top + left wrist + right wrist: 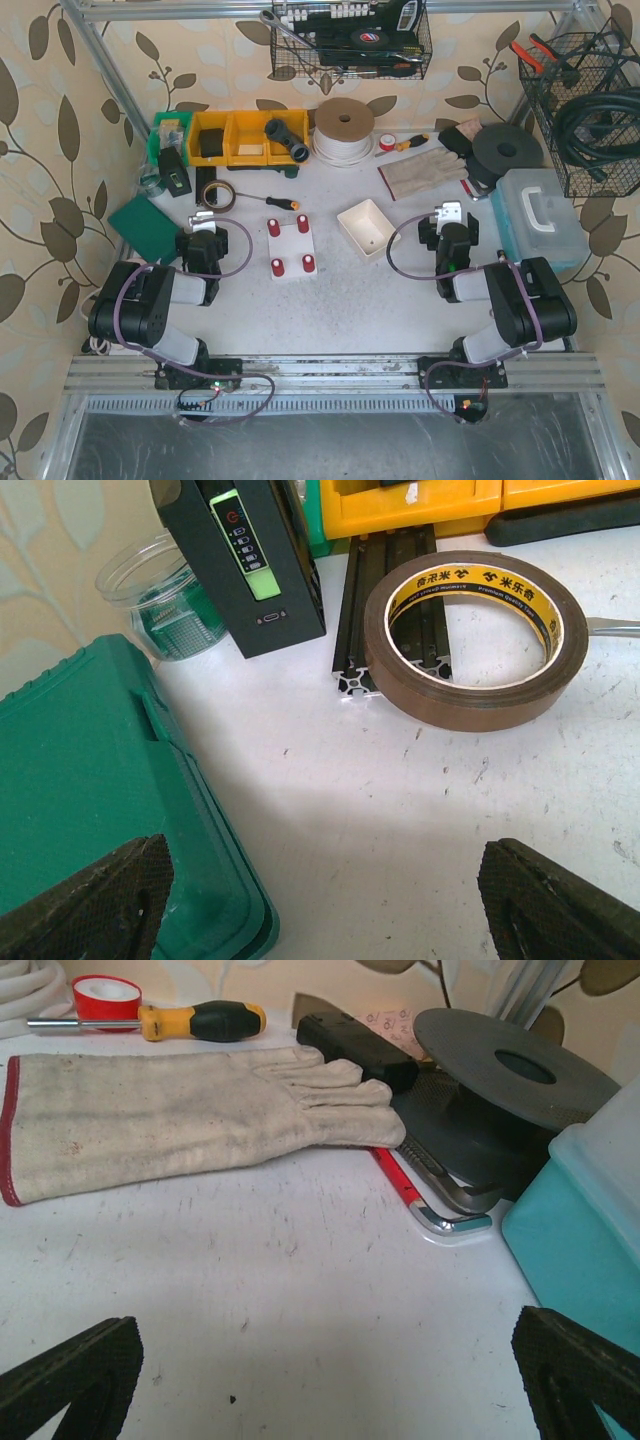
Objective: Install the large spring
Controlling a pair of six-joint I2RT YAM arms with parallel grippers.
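Open and empty at left gripper [320, 900] and right gripper [330, 1380]. No spring spotted; could grab the wrong part from tray [351, 235]. Could clip tape [470, 698] or glove [180, 1110] swinging inward.

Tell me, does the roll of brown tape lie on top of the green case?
No, the brown tape roll rests on the white table and a black rail, apart from the green case.

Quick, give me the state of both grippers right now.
Left gripper: open, holding nothing.
Right gripper: open, holding nothing.
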